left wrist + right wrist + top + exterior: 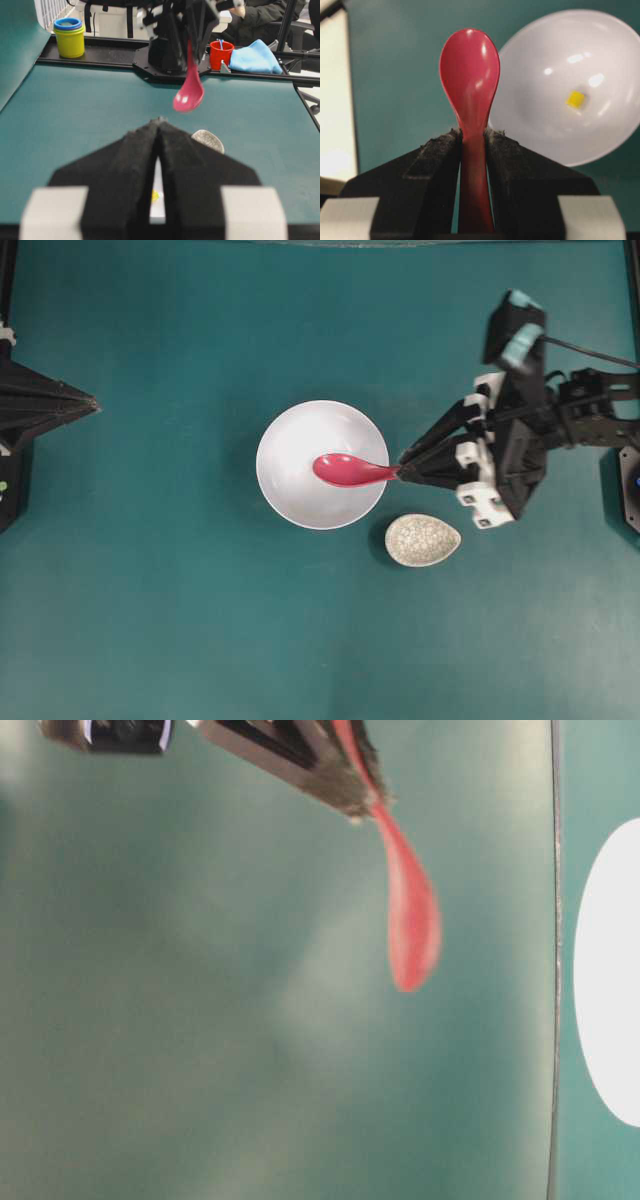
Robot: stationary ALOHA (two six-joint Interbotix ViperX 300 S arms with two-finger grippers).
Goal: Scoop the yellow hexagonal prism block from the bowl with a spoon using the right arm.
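Clamped between the black fingers of the right gripper, the spoon hangs with its empty red head above the white bowl. That bowl holds only the yellow hexagonal prism block. Beside it sits an empty speckled dish, and the left gripper rests closed, well apart.

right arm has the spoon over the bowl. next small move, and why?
Probably lower the spoon into the bowl beside the yellow block. The right gripper is shut on the handle, and the spoon's head hangs empty above the bowl, with the block on the bowl's floor.
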